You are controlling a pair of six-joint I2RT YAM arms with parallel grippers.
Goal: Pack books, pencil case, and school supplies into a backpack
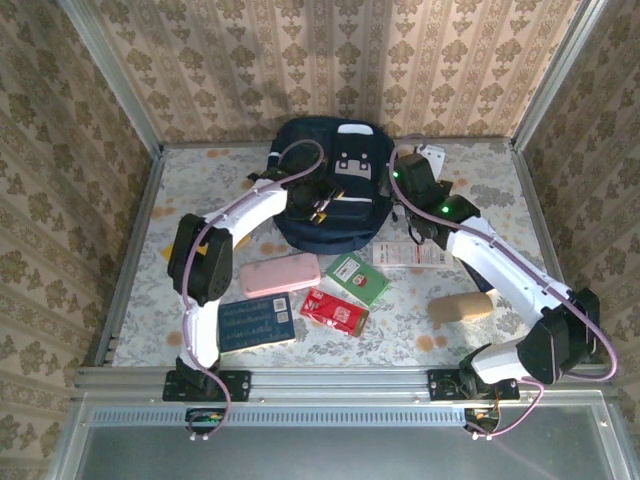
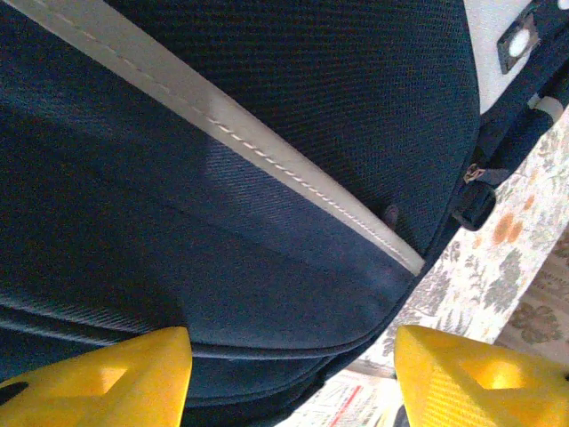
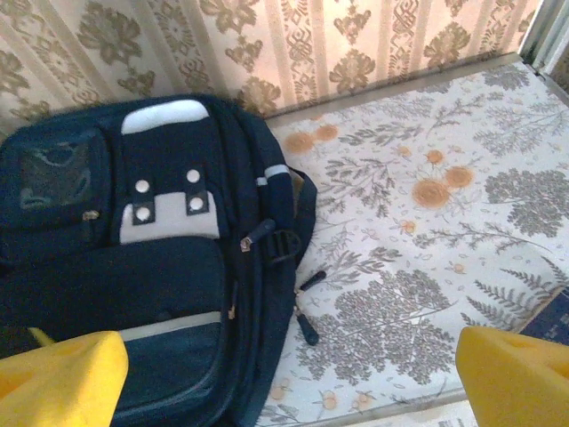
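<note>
Both pincers stand apart: left pincer (image 2: 289, 387) over the backpack (image 1: 335, 190) at the tabletop's (image 1: 215, 175) far middle, right pincer (image 3: 293, 391) beside it. Nothing looks packed; opening its zip (image 3: 253, 238) seems next.

No text, number or brand can be read. Pale print is seen on the cover of the blue book (image 1: 257, 322), a white label on the green pack (image 1: 358, 277), and dark and red marks on the white printed strip (image 1: 408, 255), but all are too small to be made out. In the left wrist view, the strip's red print is blurred.
</note>
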